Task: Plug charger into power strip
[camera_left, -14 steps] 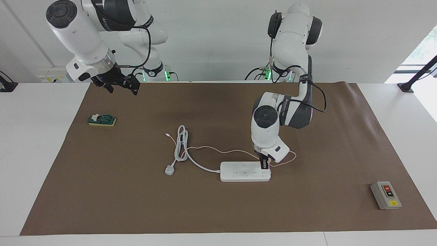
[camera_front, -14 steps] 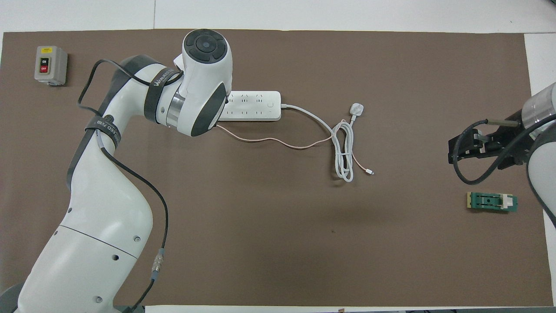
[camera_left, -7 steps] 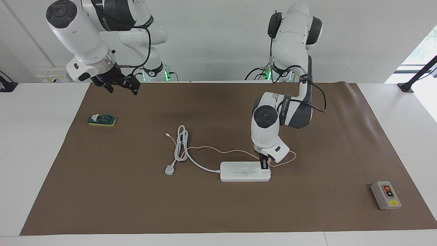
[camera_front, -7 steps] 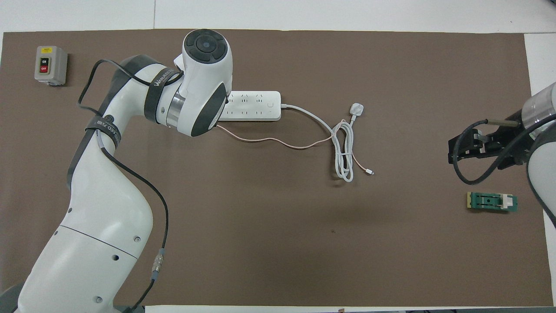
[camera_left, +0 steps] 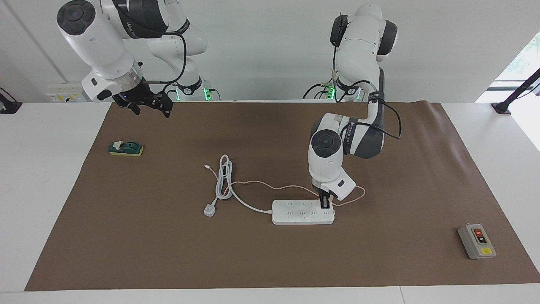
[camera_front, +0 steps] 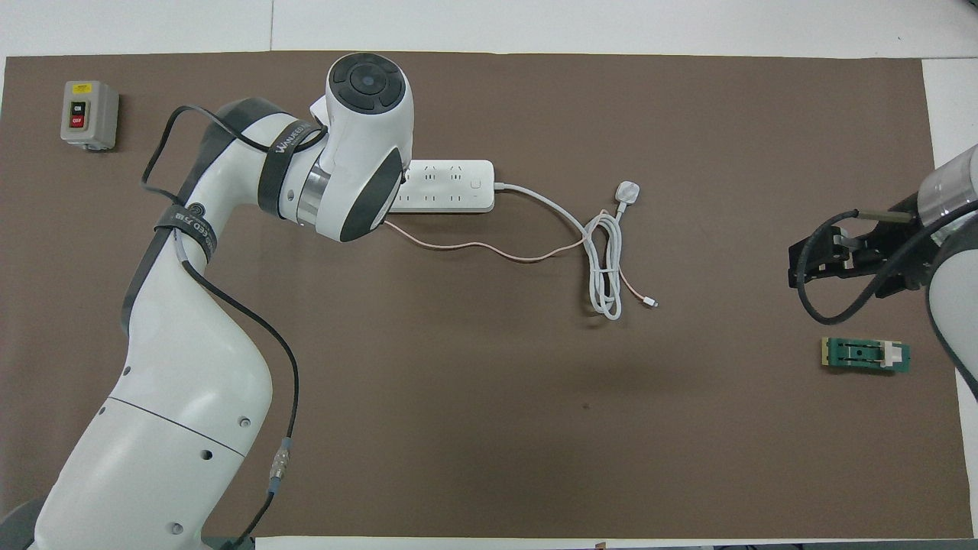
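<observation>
The power strip (camera_left: 295, 212) (camera_front: 447, 187) lies flat on the brown mat near the table's middle. My left gripper (camera_left: 325, 203) points straight down onto the strip's end toward the left arm's side. It is shut on the charger, which is almost hidden between its fingers. The charger's thin pink cable (camera_left: 261, 183) (camera_front: 474, 246) trails from the gripper across the mat. In the overhead view the left wrist covers the gripper and that end of the strip. My right gripper (camera_left: 149, 105) (camera_front: 821, 256) waits open and empty in the air at the right arm's end.
The strip's thick white cord coils beside it and ends in a white three-pin plug (camera_left: 209, 210) (camera_front: 627, 190). A grey button box (camera_left: 477, 241) (camera_front: 89, 114) sits at the left arm's end. A small green block (camera_left: 125, 148) (camera_front: 866, 355) lies below the right gripper.
The left arm's wrist has shifted slightly toward the right arm's end, with its gripper still down on the strip. The right arm has not moved.
</observation>
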{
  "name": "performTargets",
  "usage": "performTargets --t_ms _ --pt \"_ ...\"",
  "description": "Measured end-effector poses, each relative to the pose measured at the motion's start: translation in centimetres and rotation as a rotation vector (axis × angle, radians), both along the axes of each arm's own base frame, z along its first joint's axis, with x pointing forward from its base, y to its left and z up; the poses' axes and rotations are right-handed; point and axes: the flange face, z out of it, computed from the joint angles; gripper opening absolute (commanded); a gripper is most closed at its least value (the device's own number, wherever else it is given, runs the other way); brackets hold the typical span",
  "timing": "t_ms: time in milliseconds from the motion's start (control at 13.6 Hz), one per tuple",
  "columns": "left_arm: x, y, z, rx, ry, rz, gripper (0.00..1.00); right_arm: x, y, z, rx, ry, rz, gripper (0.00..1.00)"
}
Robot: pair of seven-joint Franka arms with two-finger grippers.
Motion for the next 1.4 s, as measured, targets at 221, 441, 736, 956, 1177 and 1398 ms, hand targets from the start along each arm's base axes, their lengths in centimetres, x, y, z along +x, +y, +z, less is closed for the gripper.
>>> performTargets --t_ms 221,441,736,956,1177,1398 --pt "0.0 0.0 0.0 -0.001 -0.002 0.000 0.00 0.0 0.0 0.0 0.000 0.000 0.000 1.00" --pt "0.2 0.2 0.0 -0.004 -0.011 -0.002 0.00 0.0 0.0 0.0 0.000 0.000 0.000 1.00" --pt "0.7 0.7 0.1 -0.014 -0.023 -0.008 0.00 0.0 0.0 0.0 0.000 0.000 0.000 1.00" --pt "1.1 0.9 0.1 -0.021 -0.038 -0.012 0.00 0.0 0.0 0.0 0.000 0.000 0.000 1.00" --pt "1.1 0.9 0.1 -0.023 -0.041 -0.015 0.00 0.0 0.0 0.0 0.000 0.000 0.000 1.00" --pt "1.0 1.0 0.1 -0.022 -0.038 -0.016 0.00 0.0 0.0 0.0 0.000 0.000 0.000 1.00"
